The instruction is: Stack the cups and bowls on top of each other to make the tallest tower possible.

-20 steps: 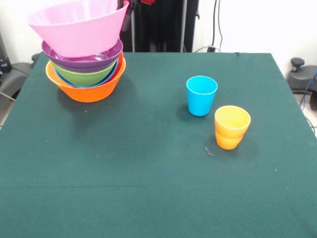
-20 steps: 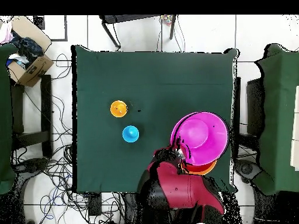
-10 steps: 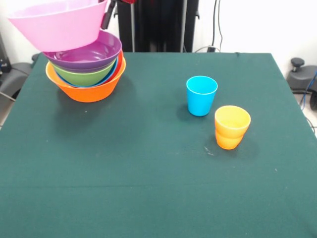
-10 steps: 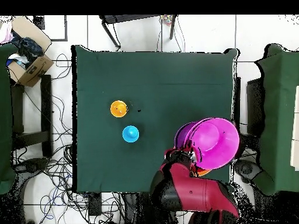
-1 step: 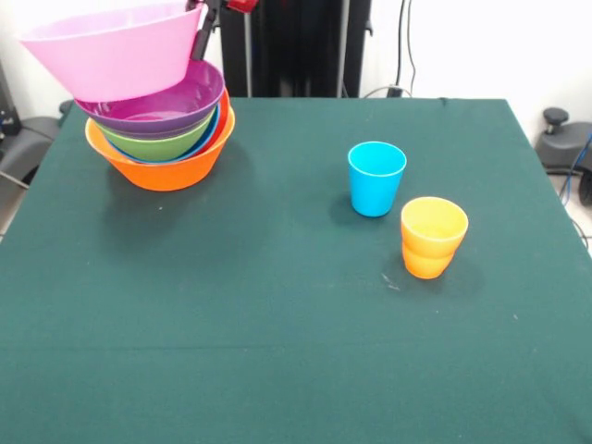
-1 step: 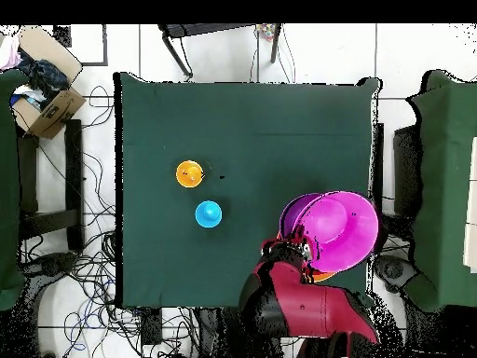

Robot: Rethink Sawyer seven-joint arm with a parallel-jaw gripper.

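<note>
We see the claw (image 5: 200, 26) at the top edge of the front view, clamped on the right rim of the pink bowl (image 5: 116, 51), one dark finger lying against the bowl's outer wall. The pink bowl hangs tilted from the claw, its lower side at or just above the purple bowl (image 5: 157, 104); we cannot tell whether the two touch.

Directly below the claw stands the tower (image 5: 162, 139): the purple bowl sits nested uppermost, then a green bowl (image 5: 153, 141), with slivers of a blue bowl (image 5: 209, 130) and a red-orange bowl (image 5: 223, 118) showing at the right rim, all carried in the big orange bowl (image 5: 166, 169) that rests on the desk (image 5: 277, 324).

In the overhead view we find the red arm (image 6: 298, 303) reaching up from the bottom edge, and the pink bowl (image 6: 340, 231) offset to one side of the purple bowl (image 6: 293, 216), covering most of the pile.

Well apart from the claw, out on the open green cloth, stands the blue cup (image 5: 376, 178), upright. Just beyond it, farther still from the claw, stands the yellow cup (image 5: 435, 227). The two stand near each other but do not touch.
</note>
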